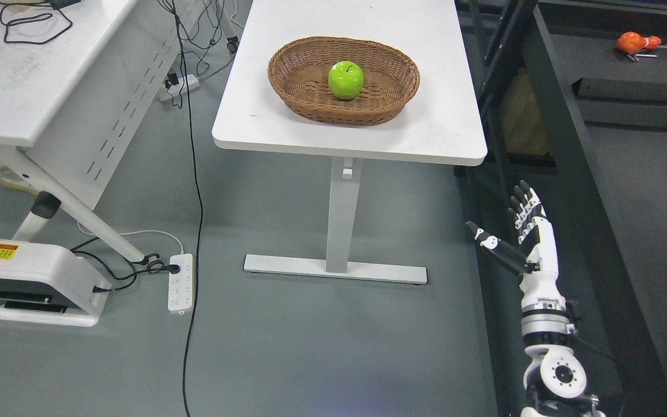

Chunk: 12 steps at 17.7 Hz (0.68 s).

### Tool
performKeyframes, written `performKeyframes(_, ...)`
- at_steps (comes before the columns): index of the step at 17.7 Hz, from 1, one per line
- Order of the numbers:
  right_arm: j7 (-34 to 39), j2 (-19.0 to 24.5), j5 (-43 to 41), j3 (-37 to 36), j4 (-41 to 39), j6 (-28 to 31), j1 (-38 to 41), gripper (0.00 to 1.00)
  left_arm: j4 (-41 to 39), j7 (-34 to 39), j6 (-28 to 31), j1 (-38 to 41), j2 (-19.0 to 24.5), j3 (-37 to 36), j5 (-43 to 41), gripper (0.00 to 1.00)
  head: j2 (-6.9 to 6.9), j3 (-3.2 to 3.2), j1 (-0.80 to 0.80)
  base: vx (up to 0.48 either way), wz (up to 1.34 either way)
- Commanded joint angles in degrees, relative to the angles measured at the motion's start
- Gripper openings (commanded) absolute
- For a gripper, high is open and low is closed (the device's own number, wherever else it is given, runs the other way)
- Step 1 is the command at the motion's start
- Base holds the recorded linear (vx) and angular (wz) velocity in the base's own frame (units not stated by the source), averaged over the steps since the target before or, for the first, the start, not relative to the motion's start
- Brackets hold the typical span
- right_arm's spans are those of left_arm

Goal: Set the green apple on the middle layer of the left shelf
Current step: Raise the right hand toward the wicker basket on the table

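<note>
A shiny green apple (345, 80) lies in the middle of a brown wicker basket (385, 104) on a white table (443, 133). My right hand (510, 226) hangs low at the lower right, well below and to the right of the table's near edge. Its fingers are stretched out and its thumb points left, holding nothing. The left arm does not show.
A dark shelf unit (565, 145) runs along the right side, with an orange-red object (634, 43) on its surface at the far right. Another white table (21, 87) stands at left. A black cable (194, 191) and a white power strip (180, 282) lie on the grey floor.
</note>
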Motion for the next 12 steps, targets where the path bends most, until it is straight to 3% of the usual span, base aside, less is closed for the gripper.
performKeyframes(1,0.1,-1.0,0.0,0.0,-0.3,0.1,0.0,1.0,0.0,0.0,0.0,0.0,1.0,0.0,0.0,1.0,0.0,0.0,0.0,0.0,0.0)
performKeyframes(6,0.2,-2.6,2.2,0.5,-0.2,-1.3,-1.3,1.0,0.0,0.0,0.0,0.0,1.0,0.0,0.0,1.0,0.0,0.0,0.0,0.0,0.0)
performKeyframes(7,0.1,-5.6,10.2,1.3,-0.2,-4.7,-2.7,1.0,0.0,0.0,0.0,0.0,1.0,0.0,0.0,1.0,0.0,0.0,0.0,0.0,0.0)
performKeyframes(9,-0.4,-8.9,39.4,3.6,-0.4,-8.6,-4.6,0.99,0.0,0.0,0.0,0.0,1.0,0.0,0.0,1.0,0.0,0.0,0.0,0.0,0.0)
performKeyframes(10,0.0,-9.1,46.7,3.9,-0.4,-8.5,-5.1,1.0,0.0,0.0,0.0,0.0,1.0,0.0,0.0,1.0,0.0,0.0,0.0,0.0,0.0)
performKeyframes(12,0.2,-9.2,46.1,4.1,-0.8,-8.9,-5.0,1.0,0.0,0.0,0.0,0.0,1.0,0.0,0.0,1.0,0.0,0.0,0.0,0.013,0.01)
